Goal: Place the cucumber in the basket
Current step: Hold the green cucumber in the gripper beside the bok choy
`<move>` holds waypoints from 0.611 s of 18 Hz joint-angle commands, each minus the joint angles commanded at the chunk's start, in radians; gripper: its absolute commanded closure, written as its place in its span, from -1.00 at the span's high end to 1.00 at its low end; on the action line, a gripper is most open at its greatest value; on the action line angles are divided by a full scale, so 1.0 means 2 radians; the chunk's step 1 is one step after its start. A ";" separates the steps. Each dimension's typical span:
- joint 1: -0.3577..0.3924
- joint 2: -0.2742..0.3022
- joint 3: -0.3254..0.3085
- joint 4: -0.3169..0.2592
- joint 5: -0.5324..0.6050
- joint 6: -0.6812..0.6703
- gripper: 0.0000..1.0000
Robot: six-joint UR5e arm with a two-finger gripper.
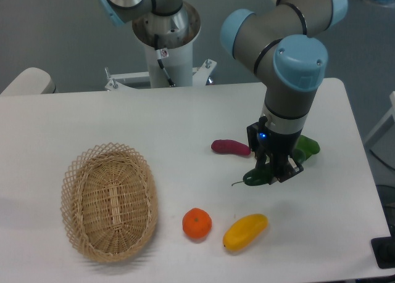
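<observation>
— Seen against the white surface (185, 123), at right of centre, dark green and partly hidden: cucumber (256, 176), one end poking out at lower left of the gripper (276, 170), the other end (307, 147) showing behind the wrist at upper right.

— And the jaws?

— Over the middle of the cucumber. Clamped, merely straddling or clear of it: cannot tell, fingertips hidden by the black housing. Blue light lit on the wrist.

— Cucumber off the surface?

— Cannot tell; a thin shadow under the near end, nothing more certain.

— Basket?

— Well apart, at lower left: basket (109, 201), oval, tan wicker with an open lattice rim, nothing inside. Resting flat on the surface.

— Anything close to the cucumber?

— Just beside the gripper to the left, a purple-red sweet potato (230, 147), not touching the cucumber. Nearer the front edge, a yellow mango (245, 231), with an orange (197, 224) just beside it on the left, the two apart. Both between basket and gripper in left-to-right order.

— Behind?

— Arm (290, 61) bending down from above, grey with light blue joint caps; white base pedestal (166, 55) at the far edge of the surface.
</observation>
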 joint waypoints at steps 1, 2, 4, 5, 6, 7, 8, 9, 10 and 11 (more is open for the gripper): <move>0.000 0.000 0.001 0.000 0.000 0.000 -0.35; 0.000 0.000 0.001 0.000 0.001 0.000 -0.35; 0.000 0.000 0.001 0.000 0.002 -0.001 -0.35; 0.000 -0.001 0.001 0.000 0.002 -0.002 -0.35; -0.001 0.000 0.000 0.000 0.002 -0.003 -0.35; -0.002 -0.001 0.000 0.000 0.001 -0.003 -0.35; -0.004 0.000 0.000 -0.001 0.001 -0.005 -0.35; -0.009 -0.001 -0.001 0.000 0.002 -0.006 -0.35; -0.014 -0.002 0.000 0.000 0.002 -0.008 -0.35; -0.020 -0.004 0.000 0.001 0.004 -0.019 -0.35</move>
